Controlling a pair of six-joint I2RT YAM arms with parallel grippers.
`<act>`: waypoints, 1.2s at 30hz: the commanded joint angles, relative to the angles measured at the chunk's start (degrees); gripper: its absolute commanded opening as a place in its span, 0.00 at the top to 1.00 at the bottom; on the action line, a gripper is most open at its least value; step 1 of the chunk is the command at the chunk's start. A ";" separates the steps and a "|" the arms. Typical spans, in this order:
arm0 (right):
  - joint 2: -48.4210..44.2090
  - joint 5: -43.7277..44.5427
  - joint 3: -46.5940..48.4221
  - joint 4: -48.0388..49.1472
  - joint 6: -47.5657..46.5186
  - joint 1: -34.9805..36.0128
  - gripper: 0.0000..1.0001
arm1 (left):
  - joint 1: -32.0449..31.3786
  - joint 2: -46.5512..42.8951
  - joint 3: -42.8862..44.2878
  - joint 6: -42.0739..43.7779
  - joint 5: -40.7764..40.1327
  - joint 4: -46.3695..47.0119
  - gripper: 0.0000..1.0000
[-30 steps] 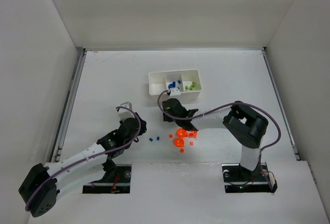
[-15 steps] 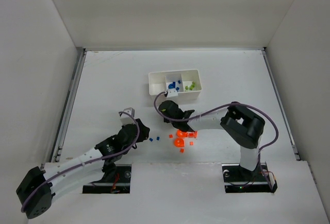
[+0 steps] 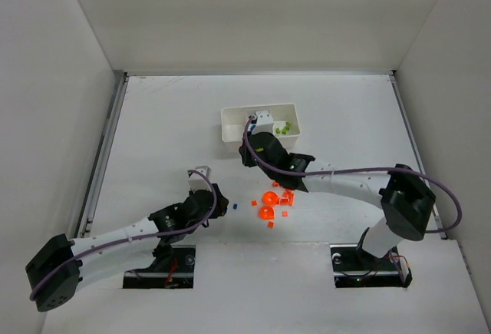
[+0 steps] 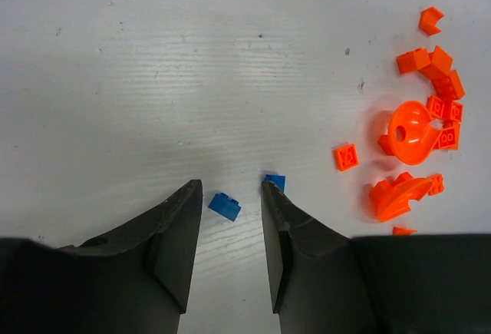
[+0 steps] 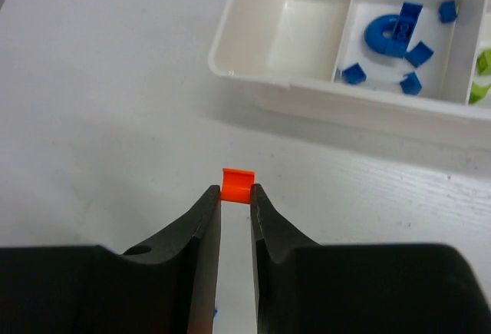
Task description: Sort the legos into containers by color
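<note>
Gripping a small orange brick (image 5: 237, 183) at its very tips, the right pincer (image 5: 235, 197) stood narrow, jaws closed on the piece. The brick sat just short of the white tray (image 5: 230, 57), which lay at 12 o'clock from it in the right wrist view. The tray's middle compartment held blue pieces (image 5: 393, 33): one larger curved part with small bricks around it. Green pieces (image 5: 481, 73) showed at the frame edge, in the compartment at 3 o'clock of the blue.

A loose orange pile (image 3: 275, 199) lay on the bench (image 3: 169, 127) at 6 o'clock of the tray in the top view, apart from it. It was made up of two larger rounded pieces among small cubes.

The left pincer (image 4: 230, 190) hung low over the bench at 9 o'clock of that pile, jaws moderately wide, holding nothing. One blue brick (image 4: 224, 206) lay between its fingers, with a sliver of bench showing on either side. A second blue brick (image 4: 275, 182) lay at the tip of the finger at 3 o'clock; whether touching or only just beside it, I could not tell.
</note>
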 commanded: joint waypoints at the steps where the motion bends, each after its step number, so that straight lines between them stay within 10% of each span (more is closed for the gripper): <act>1: 3.66 -4.01 6.77 1.25 -4.00 -3.72 0.79 | -0.04 0.94 0.14 0.65 -0.74 2.20 0.66; 11: 13.87 -8.15 17.69 3.10 -5.42 -10.49 0.55 | -0.57 2.61 0.75 0.48 -0.92 1.58 0.65; 36: -1.94 -7.53 -4.37 11.10 -3.04 -9.97 0.54 | -5.84 14.83 5.32 -5.23 -6.63 -4.74 0.75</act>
